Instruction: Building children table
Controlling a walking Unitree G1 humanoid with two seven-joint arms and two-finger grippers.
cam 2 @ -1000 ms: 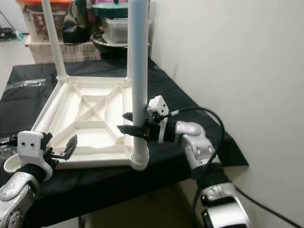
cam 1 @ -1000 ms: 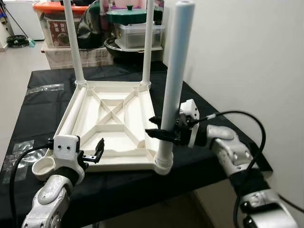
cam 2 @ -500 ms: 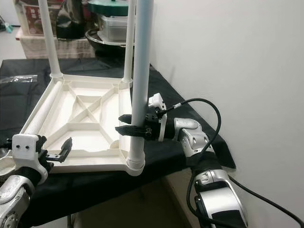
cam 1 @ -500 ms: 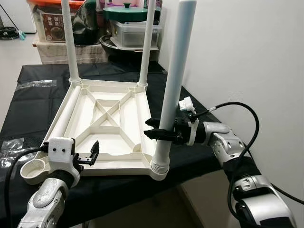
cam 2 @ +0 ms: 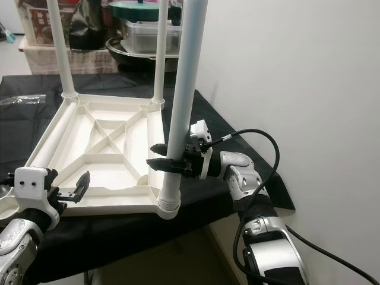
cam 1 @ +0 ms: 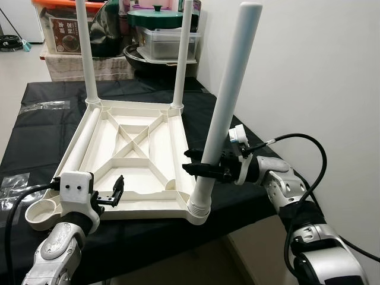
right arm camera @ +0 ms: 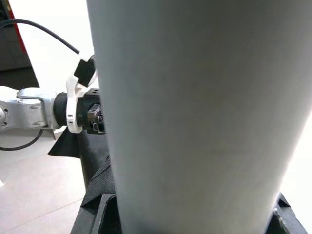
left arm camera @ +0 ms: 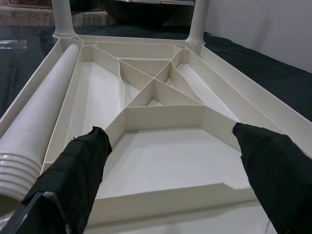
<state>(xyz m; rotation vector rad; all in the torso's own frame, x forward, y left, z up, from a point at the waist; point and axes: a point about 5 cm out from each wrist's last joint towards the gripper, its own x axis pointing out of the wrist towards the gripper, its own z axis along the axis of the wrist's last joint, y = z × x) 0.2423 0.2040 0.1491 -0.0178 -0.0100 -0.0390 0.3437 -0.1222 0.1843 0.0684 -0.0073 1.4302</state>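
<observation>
Right hand (cam 1: 191,162) is clamping its two black fingers around the lower part of a white leg (cam 1: 224,118), which is standing in the near right corner socket of the upturned white tabletop (cam 1: 135,155) and leaning slightly to the right at its top. In the right wrist view the leg (right arm camera: 195,112) is sitting close against the camera.

Left hand (cam 1: 119,190) is hovering at the near edge of the tabletop, fingers (left arm camera: 78,165) spread apart and gripping nothing; the left wrist view is looking along the ribbed underside (left arm camera: 156,97) between them.

The tabletop is lying underside up on a table covered with black cloth (cam 1: 53,133). Two more legs are standing upright in the far corner sockets: far left leg (cam 1: 86,53) and far right leg (cam 1: 183,56). A fourth leg (cam 1: 83,148) is lying flat inside the tabletop along its left edge. A white ring-shaped socket (cam 1: 40,212) is jutting out at the near left corner, unfilled.

Behind the table, storage boxes (cam 1: 65,29) and a green pot lid (cam 1: 157,16) are sitting against the wall.
</observation>
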